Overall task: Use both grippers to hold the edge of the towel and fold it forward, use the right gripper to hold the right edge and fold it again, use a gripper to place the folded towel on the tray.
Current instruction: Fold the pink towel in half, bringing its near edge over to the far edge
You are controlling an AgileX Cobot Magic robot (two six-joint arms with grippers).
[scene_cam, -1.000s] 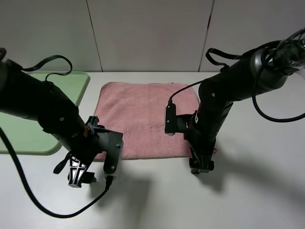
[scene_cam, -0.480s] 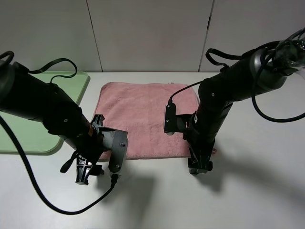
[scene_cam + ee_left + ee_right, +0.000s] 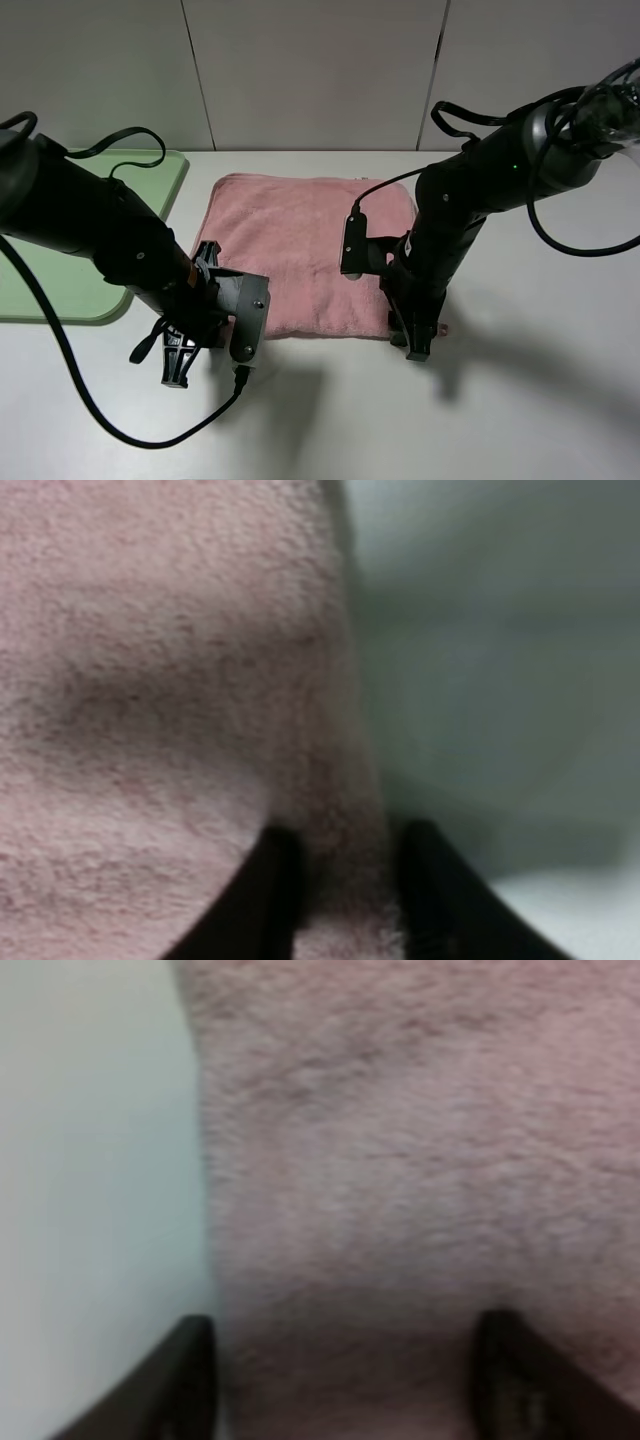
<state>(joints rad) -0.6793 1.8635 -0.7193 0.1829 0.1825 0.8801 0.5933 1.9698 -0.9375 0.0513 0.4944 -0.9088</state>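
Observation:
The pink towel (image 3: 300,235) lies flat on the white table, and the light-green tray (image 3: 60,285) sits to its left. At the towel's near left corner, my left gripper (image 3: 183,352) points down. In the left wrist view the left gripper (image 3: 350,900) has its fingers close together, with the hemmed edge of the towel (image 3: 345,780) pinched between them. My right gripper (image 3: 415,343) points down at the near right corner. In the right wrist view the right gripper (image 3: 350,1380) has its fingers wide apart astride the towel (image 3: 420,1160).
Bare white table (image 3: 330,420) lies in front of the towel and to its right (image 3: 540,330). A pale wall with panel seams (image 3: 320,70) stands behind the table. Black cables (image 3: 90,410) loop off both arms.
My left gripper has moved right and in to the towel's near left corner. My right gripper is still at the near right corner.

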